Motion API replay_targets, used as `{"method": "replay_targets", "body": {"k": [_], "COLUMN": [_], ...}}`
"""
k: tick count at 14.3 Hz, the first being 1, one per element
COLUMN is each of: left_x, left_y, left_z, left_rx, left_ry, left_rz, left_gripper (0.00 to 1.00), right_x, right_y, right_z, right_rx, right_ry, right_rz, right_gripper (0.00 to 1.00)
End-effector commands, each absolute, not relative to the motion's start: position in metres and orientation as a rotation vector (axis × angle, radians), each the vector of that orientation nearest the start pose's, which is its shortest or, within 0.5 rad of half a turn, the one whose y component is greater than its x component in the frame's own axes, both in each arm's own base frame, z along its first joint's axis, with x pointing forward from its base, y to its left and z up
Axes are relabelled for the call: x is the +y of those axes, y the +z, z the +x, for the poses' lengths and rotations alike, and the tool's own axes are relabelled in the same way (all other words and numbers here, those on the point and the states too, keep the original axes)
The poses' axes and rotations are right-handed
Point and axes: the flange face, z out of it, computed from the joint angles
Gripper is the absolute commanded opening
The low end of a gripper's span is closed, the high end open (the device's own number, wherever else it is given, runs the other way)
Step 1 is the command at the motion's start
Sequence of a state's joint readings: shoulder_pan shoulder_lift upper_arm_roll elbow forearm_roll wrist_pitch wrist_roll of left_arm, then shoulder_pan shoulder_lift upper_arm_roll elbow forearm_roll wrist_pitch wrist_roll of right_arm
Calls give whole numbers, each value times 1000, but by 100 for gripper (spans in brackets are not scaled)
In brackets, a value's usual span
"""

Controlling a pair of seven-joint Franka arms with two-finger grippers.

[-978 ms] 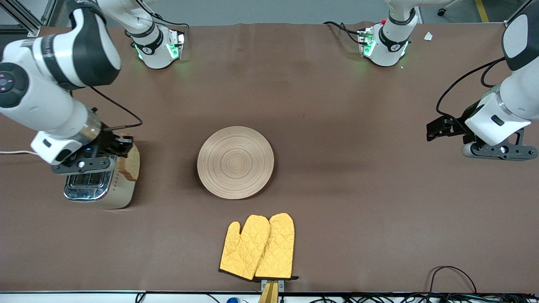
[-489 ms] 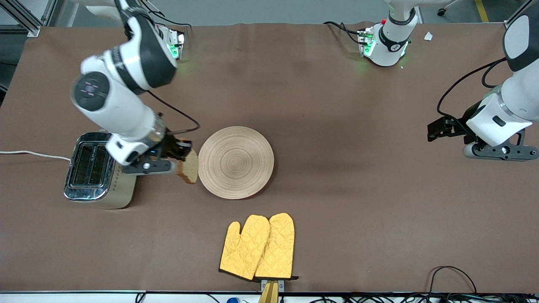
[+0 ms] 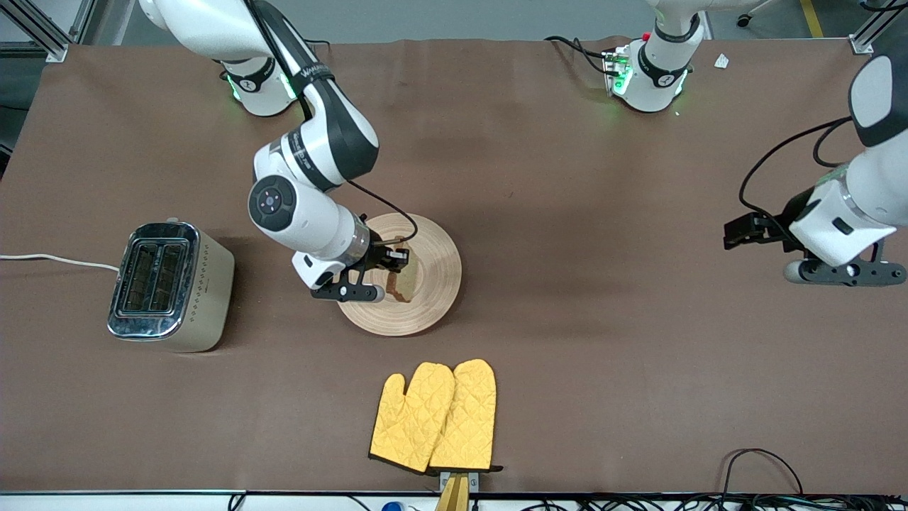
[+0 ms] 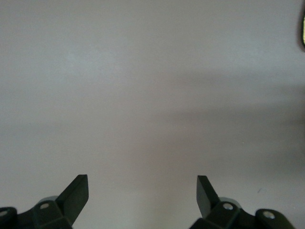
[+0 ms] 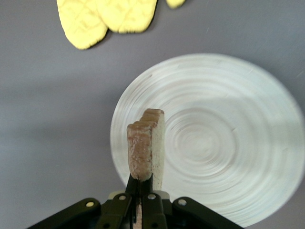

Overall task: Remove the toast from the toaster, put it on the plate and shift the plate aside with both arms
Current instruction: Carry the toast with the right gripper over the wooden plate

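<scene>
One toast (image 3: 401,282) – right gripper (image 3: 394,260) clamped, over plate (image 3: 436,266).

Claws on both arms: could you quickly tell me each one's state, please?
Right claw: closed on the toast, over the plate.
Left claw: open, holding nothing, waiting over bare table.

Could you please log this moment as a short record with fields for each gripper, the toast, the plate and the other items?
right gripper: shut on the toast, over the plate
toast: held on edge above the plate, not yet released
plate: mid-table, bare
left gripper: open, holding nothing, waiting over bare table at the left arm's end
toaster: at the right arm's end, slots empty
oven mitts: yellow pair, nearer the front camera than the plate
</scene>
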State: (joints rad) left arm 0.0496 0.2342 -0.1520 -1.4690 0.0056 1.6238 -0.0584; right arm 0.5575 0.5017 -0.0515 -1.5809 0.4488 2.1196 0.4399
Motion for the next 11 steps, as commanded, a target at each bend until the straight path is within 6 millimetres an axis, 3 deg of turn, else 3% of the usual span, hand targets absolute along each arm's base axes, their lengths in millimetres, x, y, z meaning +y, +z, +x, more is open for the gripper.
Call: {"method": "replay_targets", "body": {"k": [1, 3, 5, 8, 9, 11], "left_x": [-52, -54, -59, -78, -93, -125], "left_y": [541, 521, 493, 434, 415, 381], "left_z": [624, 631, 640, 658, 663, 673], "left_rx": [80, 85, 69, -65, -57, 13], "left_ry": [115, 156, 231, 408, 439, 424], "left_rz": [-3175, -3180, -3254, -3529, -3575, -3661], "left_gripper": [100, 100, 100, 100, 100, 100], "right_x": [358, 360, 354, 341, 333, 301], "right_y": [329, 319, 305, 302, 304, 315], "right_z": [596, 594, 597, 603, 608, 625], "right_rx": [290, 322, 355, 372, 383, 344], "right_ry": [263, 290, 296, 295, 278, 195], "right_rz": [-2730, -2702, -2698, -2710, -2716, -2786], "right_gripper": [7, 20, 46, 91, 100, 100]}}
